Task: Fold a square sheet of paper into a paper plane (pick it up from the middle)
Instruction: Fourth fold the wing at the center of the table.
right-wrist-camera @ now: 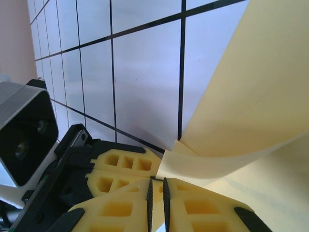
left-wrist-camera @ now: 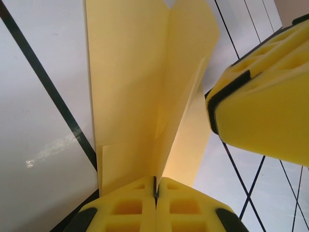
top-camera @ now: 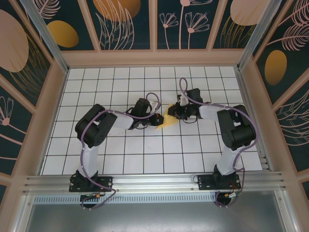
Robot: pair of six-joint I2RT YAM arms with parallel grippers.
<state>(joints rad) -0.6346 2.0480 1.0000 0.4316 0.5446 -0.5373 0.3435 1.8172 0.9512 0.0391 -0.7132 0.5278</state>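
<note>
The yellow sheet of paper [top-camera: 168, 121], folded into a long wedge like a paper plane, hangs above the tiled floor between both arms at the table's middle. My left gripper [top-camera: 157, 120] is shut on its central fold [left-wrist-camera: 155, 186], and two flaps of the paper [left-wrist-camera: 130, 87] spread away from the jaws. My right gripper [top-camera: 176, 112] meets it from the right. Its jaws [right-wrist-camera: 157, 188] stand a narrow slit apart, with the edge of a curled paper flap [right-wrist-camera: 251, 96] at that slit. One right finger [left-wrist-camera: 265, 111] shows beside the paper.
White tiled floor [top-camera: 145, 145] with black grid lines lies under both arms. The left gripper's fingers [right-wrist-camera: 125, 164] and its wrist camera [right-wrist-camera: 24, 135] sit right against my right jaws. Patterned walls [top-camera: 48, 29] enclose the cell.
</note>
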